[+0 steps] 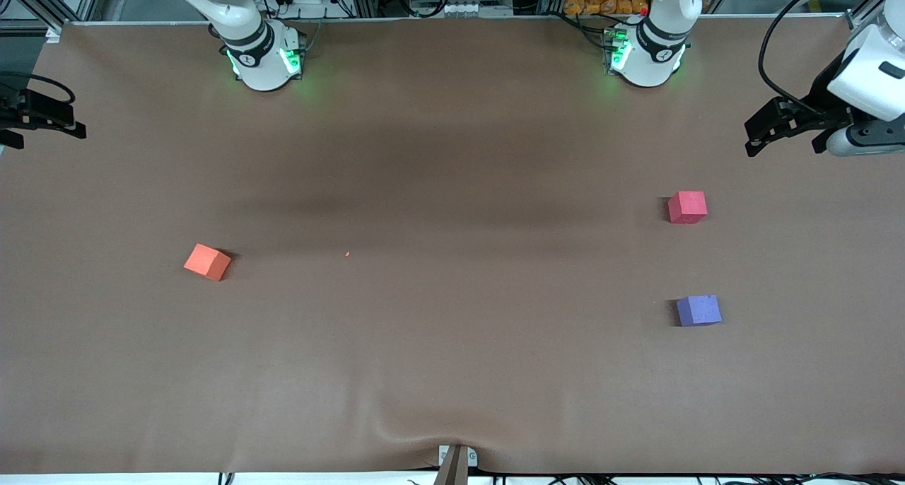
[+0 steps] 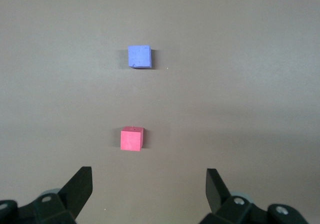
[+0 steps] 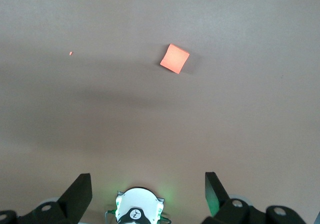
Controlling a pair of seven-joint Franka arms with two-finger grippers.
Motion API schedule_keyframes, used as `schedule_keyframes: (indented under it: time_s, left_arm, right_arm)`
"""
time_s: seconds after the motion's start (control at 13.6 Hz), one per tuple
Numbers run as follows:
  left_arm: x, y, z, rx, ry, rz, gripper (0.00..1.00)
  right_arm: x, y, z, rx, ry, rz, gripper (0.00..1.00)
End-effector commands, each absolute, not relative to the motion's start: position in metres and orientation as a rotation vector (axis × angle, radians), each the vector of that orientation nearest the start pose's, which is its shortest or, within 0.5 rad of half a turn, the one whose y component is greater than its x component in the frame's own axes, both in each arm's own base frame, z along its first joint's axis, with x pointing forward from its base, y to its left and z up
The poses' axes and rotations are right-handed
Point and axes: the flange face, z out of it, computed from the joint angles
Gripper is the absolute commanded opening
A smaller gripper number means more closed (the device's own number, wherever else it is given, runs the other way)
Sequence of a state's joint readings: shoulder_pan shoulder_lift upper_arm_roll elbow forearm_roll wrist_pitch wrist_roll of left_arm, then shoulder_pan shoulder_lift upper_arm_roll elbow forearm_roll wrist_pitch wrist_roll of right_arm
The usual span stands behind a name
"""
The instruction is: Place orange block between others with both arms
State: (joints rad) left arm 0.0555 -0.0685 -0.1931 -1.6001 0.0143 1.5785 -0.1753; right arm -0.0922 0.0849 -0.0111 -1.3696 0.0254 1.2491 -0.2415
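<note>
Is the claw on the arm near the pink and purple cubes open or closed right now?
Open. The left gripper has its two black fingers spread wide apart with nothing between them, up above the table near the pinkish-red cube.

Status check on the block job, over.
Left gripper and right gripper open, empty, at the table ends. Orange block untouched at the right arm's end. Gap between red cube and purple cube clear.
</note>
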Motion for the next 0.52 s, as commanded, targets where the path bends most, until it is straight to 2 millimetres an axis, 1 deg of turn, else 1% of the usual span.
schedule_keyframes:
  time_s: [0.0, 0.29, 0.44]
  left_arm:
    - [0.528, -0.075, 0.653, -3.134, -0.041, -0.065, 1.0]
    - [0.534, -0.07, 0.651, -3.136, -0.055, -0.06, 1.0]
    - [0.537, -0.066, 0.64, -3.137, -0.027, -0.024, 1.0]
  right_arm:
    - [0.541, -0.051, 0.65, -3.077, -0.233, 0.297, 1.0]
    - [0.542, -0.051, 0.65, -3.078, -0.233, 0.293, 1.0]
    - [0.55, -0.051, 0.637, -3.072, -0.231, 0.303, 1.0]
